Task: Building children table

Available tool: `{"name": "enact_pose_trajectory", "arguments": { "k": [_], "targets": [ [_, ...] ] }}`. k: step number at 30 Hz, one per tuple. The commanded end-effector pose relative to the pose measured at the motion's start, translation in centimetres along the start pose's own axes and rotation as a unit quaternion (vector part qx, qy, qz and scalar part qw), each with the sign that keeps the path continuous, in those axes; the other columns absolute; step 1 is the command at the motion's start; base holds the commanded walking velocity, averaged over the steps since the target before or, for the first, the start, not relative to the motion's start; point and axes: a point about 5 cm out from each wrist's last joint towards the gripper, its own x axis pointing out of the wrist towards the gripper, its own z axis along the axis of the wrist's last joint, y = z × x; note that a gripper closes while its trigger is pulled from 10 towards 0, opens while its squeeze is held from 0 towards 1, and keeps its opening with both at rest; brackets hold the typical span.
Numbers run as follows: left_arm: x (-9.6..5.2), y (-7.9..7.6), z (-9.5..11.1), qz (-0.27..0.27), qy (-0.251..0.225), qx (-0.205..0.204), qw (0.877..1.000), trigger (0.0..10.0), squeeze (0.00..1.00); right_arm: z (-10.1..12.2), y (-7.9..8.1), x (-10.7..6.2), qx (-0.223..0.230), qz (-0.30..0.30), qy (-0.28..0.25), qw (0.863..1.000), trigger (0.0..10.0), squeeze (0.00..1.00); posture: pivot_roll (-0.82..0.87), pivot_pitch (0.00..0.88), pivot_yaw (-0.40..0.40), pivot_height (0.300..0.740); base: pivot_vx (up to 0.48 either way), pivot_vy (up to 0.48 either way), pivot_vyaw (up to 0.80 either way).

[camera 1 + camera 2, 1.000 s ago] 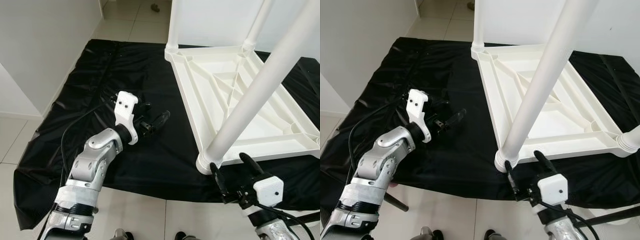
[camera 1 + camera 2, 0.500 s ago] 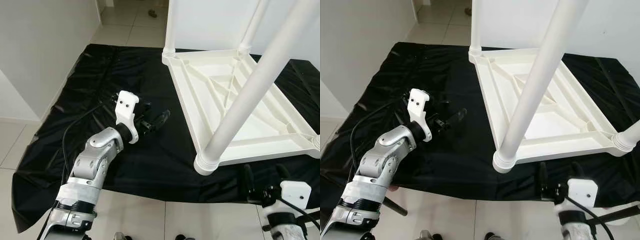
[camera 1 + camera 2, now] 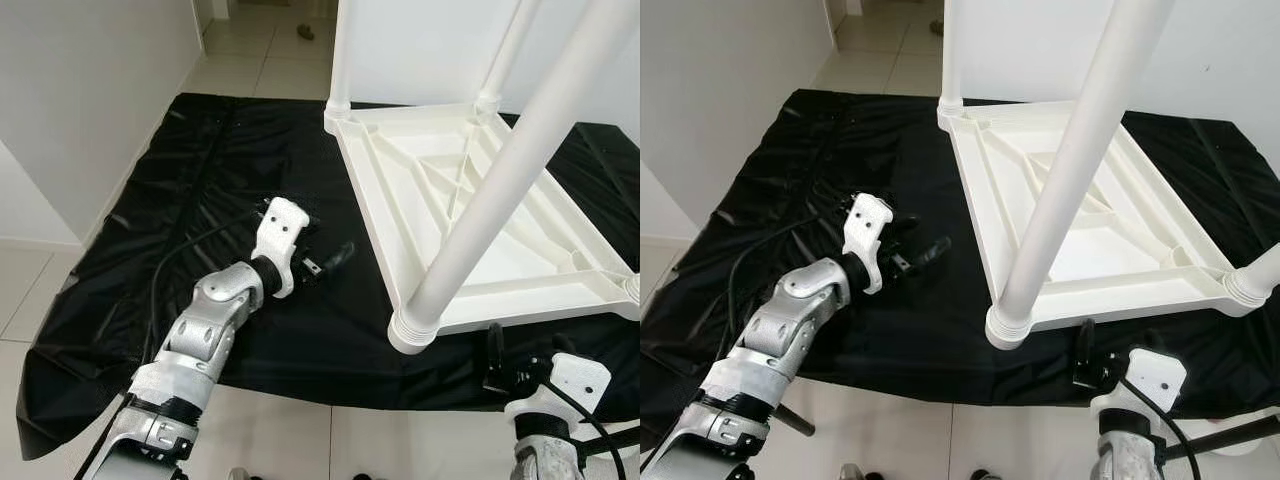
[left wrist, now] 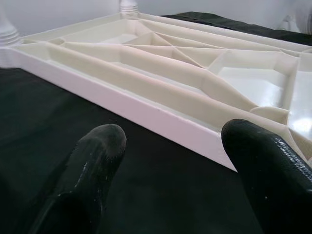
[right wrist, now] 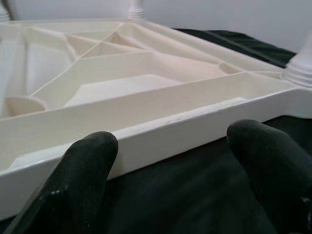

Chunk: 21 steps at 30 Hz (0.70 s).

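**A:** Table (image 3: 480, 215) position first, please. Where is it?

**B:** It lies upside down on the black sheet (image 3: 200, 180) that covers a work table, with the ribbed underside up. I see four white legs standing up from the corners. The nearest leg (image 3: 500, 185) is in its socket at the corner closest to me.

**A:** And your end effectors?

**B:** My left end effector (image 3: 325, 265) hovers low over the sheet, beside the left edge of the table but apart from it. Its fingers (image 4: 97, 161) are spread wide and hold nothing. My right end effector (image 3: 1110, 360) is just before the near edge, also wide open and empty.

**A:** What is the step, do you think?

**B:** I judge the legs are in, so the table must be turned upright. To do it well, I should bring both end effectors to the rim at the same height, close on the flat wall and not on a thin rib, and lift slowly so the legs do not hit my arms.
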Motion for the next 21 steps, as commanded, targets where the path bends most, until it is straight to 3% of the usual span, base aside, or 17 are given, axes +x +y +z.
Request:
{"name": "enact_pose_trajectory", "arguments": {
  "k": [1,13,15,21],
  "targets": [
    [0.3,-0.5,0.0,-0.036,0.000,0.008,0.999,10.0,0.00,-0.6,-0.3,-0.3,-0.004,-0.015,0.017,1.000,10.0,0.00,-0.07,0.108,0.024,0.740,0.000,0.000,0.00],
    [2.9,-1.9,2.9,-0.080,-0.062,0.000,0.995,10.0,0.00,0.0,-1.8,1.7,-0.030,-0.115,-0.010,0.993,10.0,0.00,-0.07,0.087,0.032,0.740,0.000,0.000,0.00],
    [3.5,-2.6,3.4,-0.097,-0.074,-0.006,0.992,10.0,0.00,0.0,-3.0,2.3,-0.046,-0.162,-0.008,0.986,10.0,0.00,-0.07,0.085,0.033,0.740,0.000,0.000,0.00],
    [3.8,-3.4,3.6,-0.116,-0.079,-0.010,0.990,10.0,0.00,-0.1,-3.9,3.2,-0.043,-0.196,-0.009,0.980,10.0,0.00,-0.07,0.088,0.039,0.740,0.000,0.000,0.00]
  ]
}}
